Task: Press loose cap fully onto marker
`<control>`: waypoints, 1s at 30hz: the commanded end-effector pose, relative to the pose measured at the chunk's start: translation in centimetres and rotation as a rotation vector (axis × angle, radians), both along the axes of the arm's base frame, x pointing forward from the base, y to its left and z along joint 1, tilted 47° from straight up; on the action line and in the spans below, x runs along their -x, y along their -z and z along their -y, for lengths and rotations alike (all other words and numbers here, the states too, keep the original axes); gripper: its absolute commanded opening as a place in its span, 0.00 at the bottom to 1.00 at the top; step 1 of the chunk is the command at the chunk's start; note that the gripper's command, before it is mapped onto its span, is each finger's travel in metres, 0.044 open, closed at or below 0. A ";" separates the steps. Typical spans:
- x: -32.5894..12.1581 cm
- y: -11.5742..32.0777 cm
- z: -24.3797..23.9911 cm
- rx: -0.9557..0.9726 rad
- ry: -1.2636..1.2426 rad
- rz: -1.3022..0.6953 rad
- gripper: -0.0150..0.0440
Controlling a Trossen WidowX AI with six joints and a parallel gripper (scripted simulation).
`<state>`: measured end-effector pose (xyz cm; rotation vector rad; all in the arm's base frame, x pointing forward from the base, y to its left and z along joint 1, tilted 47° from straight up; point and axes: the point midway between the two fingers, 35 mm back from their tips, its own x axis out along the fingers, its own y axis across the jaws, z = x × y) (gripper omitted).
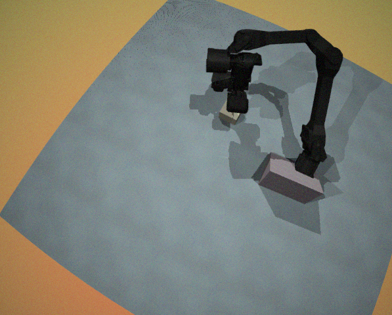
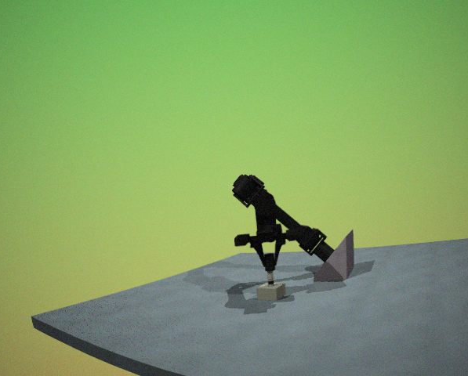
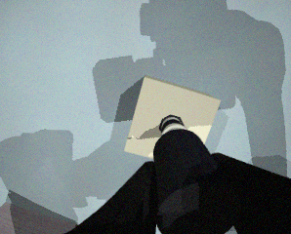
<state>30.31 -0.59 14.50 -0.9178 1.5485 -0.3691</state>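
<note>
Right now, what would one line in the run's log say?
phase: capping | jaws: shut on cap | cap: over upright marker | marker: in holder block

A bare test bench is suggested: one grey table (image 2: pixel 387 307) (a mauve wedge (image 2: pixel 339 262) at 3 o'clock) set against featureless coloured backdrops.

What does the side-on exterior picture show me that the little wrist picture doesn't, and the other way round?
Only the exterior view shows the whole arm, its slanted pinkish base block, the table's edge and the light band of marker standing upright between cap and block. Only the wrist view looks down the cap onto the holder block's top face, with a bit of the marker's barrel peeking just past the cap's end. Both show the pincer shut on the dark cap, directly over the beige holder block.
</note>
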 end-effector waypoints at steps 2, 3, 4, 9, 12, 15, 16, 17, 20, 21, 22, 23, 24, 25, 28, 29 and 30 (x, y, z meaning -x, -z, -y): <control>-0.1 0.6 0.8 0.004 -0.001 0.003 0.25; -0.1 0.7 0.9 0.004 -0.001 0.003 0.25; -0.1 0.8 1.0 0.004 -0.001 0.003 0.25; -0.1 1.3 1.6 0.005 -0.001 0.003 0.25; -0.1 1.6 1.9 0.006 0.000 0.003 0.25; -0.1 1.6 1.9 0.006 0.000 0.003 0.25; -0.1 1.6 1.9 0.006 0.000 0.003 0.25; -0.1 1.6 1.9 0.006 0.000 0.003 0.25; -0.1 1.6 1.9 0.006 0.000 0.003 0.25; -0.1 1.6 1.9 0.006 0.000 0.003 0.25; 0.0 1.6 1.9 0.003 0.002 0.002 0.30; 0.0 1.6 1.9 0.003 0.002 0.002 0.34; 0.0 1.6 1.9 0.003 0.002 0.002 0.39; 0.0 1.6 1.9 0.003 0.002 0.002 0.43; 0.0 1.6 1.9 0.003 0.002 0.002 0.57; 0.0 1.6 1.9 0.003 0.002 0.002 0.61; 0.0 1.6 1.9 0.003 0.002 0.002 0.65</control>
